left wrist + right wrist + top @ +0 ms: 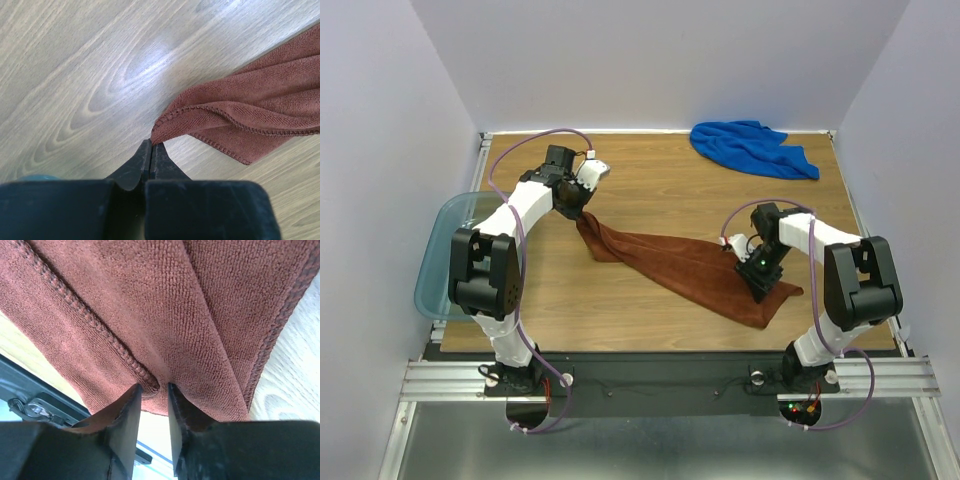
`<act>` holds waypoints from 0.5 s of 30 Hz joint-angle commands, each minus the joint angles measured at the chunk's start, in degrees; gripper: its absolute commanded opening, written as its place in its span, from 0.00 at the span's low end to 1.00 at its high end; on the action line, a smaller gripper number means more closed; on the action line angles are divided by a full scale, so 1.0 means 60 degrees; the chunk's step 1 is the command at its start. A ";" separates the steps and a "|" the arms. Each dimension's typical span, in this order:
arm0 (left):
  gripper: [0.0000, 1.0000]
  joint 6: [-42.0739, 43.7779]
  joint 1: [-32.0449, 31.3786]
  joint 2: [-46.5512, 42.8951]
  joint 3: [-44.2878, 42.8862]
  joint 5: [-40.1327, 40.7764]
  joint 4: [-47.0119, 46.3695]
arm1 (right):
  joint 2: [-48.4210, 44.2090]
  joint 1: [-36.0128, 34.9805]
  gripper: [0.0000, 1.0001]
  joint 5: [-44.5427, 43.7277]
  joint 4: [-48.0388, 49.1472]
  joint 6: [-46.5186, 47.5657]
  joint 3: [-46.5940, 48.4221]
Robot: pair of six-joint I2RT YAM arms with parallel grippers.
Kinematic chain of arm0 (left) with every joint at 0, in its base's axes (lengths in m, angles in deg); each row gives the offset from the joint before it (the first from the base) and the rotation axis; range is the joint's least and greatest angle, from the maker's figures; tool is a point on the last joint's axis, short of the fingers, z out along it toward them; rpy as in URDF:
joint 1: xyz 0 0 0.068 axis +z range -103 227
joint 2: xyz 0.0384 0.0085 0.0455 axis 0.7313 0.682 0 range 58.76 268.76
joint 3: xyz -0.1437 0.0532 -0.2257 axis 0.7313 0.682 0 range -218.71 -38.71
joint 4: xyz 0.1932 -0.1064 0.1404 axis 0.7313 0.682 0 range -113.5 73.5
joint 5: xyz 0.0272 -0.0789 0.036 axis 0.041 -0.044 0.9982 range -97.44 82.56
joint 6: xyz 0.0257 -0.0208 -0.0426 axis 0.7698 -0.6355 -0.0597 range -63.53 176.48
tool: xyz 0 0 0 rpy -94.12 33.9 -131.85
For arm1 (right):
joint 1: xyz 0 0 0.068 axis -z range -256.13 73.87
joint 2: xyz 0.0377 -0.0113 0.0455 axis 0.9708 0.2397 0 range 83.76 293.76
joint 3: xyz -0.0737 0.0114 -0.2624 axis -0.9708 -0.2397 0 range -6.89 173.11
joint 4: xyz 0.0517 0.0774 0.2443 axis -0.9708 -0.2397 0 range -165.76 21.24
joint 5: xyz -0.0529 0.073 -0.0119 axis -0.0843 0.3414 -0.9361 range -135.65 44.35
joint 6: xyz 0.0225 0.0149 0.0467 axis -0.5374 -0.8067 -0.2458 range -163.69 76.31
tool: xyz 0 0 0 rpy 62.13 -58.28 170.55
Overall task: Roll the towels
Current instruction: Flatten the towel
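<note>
Rust-brown towel point(690, 268): stretched diagonally across the middle of the wooden worktop point(650, 190), from far left to near right, and bunched into long folds.

Left pincer point(582, 214): fingers together, clamped on the far-left corner of the towel. In the left wrist view the tips point(151, 150) meet with no gap and the hemmed corner of the cloth point(240, 120) fans out from them, above the bare wood.

Right pincer point(761, 283): set on the near-right end of the towel. In the right wrist view the fingers point(152, 400) stand close together with a narrow slot between them, and a stitched hem fold lies at the tips; the grip is still closing on the cloth.

Royal blue towel point(752, 147): crumpled in the far right corner of the worktop, well apart from both pincers.

Translucent teal plastic bin point(438, 255): at the left edge of the worktop, partly hidden behind the left arm
</note>
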 commanded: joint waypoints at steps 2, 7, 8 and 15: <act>0.00 0.0031 0.0034 -0.0108 0.0129 -0.0063 -0.0044 | -0.0193 0.0048 0.29 0.0625 -0.0231 -0.0016 0.0170; 0.00 -0.0028 0.0034 -0.0035 0.0100 -0.0107 -0.0073 | -0.0428 0.0048 0.17 0.0816 -0.0611 0.0043 0.0317; 0.00 -0.0042 0.0034 -0.0006 0.0085 -0.0107 -0.0059 | -0.0442 0.0048 0.17 0.0874 -0.0656 0.0072 0.0332; 0.00 -0.0028 0.0034 -0.0005 -0.0047 -0.0093 0.0029 | -0.0589 0.0048 0.27 0.0758 -0.0729 0.0043 0.0405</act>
